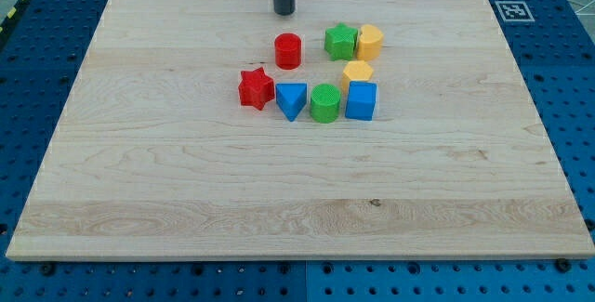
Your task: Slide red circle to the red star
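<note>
My tip [284, 11] stands on the wooden board [139, 172] near the view's top, just above the red circle [288, 51] and apart from it, with a small gap of bare wood between. The tool is only a plain rod, so it has nothing to open or close and it holds nothing. The red circle sits a little above and to the right of the red star [256, 89], near it but not touching. I judge the tip is placed behind the circle because a push toward the view's bottom and slightly left would send it to the star. The blue triangle [292, 100] lies just beside the star, then the green cylinder [324, 104] and the blue cube [362, 101]. Because these stand so close, a push too straight down could hit the triangle instead
</note>
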